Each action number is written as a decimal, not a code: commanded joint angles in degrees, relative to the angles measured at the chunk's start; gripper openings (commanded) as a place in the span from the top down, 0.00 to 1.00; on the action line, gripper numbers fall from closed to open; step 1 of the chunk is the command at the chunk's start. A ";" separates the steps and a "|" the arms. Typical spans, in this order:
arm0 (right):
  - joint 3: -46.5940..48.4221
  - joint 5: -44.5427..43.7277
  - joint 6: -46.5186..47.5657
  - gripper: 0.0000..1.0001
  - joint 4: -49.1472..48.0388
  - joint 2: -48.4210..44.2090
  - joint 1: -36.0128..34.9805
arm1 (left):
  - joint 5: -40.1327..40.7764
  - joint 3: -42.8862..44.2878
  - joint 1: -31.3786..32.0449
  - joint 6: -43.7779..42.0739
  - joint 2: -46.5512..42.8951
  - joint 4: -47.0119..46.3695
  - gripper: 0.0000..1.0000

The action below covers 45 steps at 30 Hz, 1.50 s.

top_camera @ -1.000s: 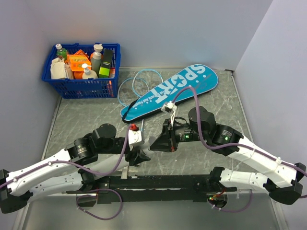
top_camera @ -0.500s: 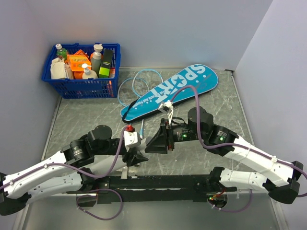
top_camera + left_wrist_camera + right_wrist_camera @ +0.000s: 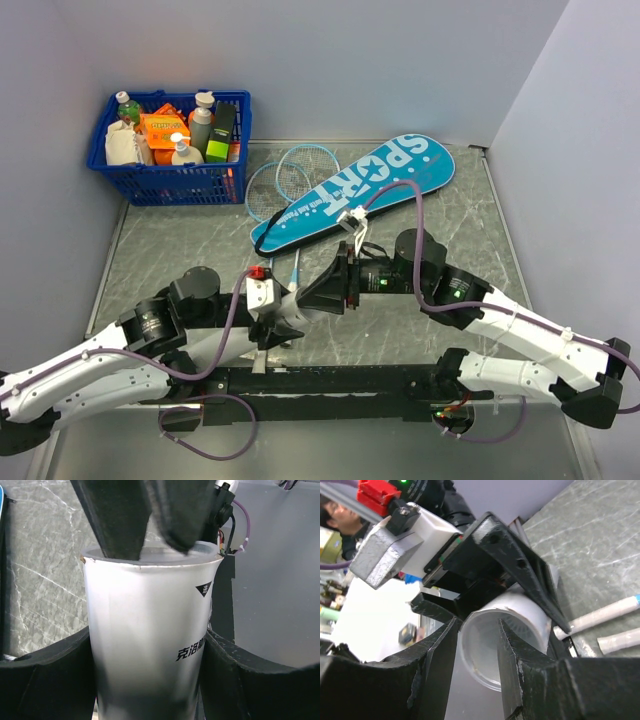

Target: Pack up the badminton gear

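Left wrist view: left claw (image 3: 150, 690) clamps the white tube (image 3: 150, 630), apparently for filling. Right claw (image 3: 479, 632), parted and empty, sits at its mouth; next, withdraw straight.

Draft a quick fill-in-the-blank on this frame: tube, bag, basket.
1. The white tube sits clamped in the ___ arm's jaws.
2. The tube end at the right gripper is ___, not capped.
3. The teal bag is printed with the word ___.
4. The basket is coloured ___.
Missing words: left; open; SPORT; blue.
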<state>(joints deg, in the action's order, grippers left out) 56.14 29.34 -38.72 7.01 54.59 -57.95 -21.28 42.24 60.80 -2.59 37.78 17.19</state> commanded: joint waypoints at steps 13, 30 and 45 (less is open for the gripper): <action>-7.80 0.63 -1.54 0.77 0.28 -1.50 0.82 | 1.94 0.12 0.29 5.75 -2.71 -6.73 0.99; -7.89 -2.54 1.45 1.00 7.05 -2.21 -4.36 | 12.75 0.39 0.20 7.69 -3.77 -7.00 0.99; 1.59 -0.24 4.35 1.00 6.52 7.90 -8.14 | 15.82 0.65 0.20 8.04 -0.43 -6.56 0.99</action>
<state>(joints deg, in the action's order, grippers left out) 56.27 22.74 -35.73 7.77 57.60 -62.98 -11.79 41.36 61.43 -3.66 35.59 19.09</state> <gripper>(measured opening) 0.007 0.693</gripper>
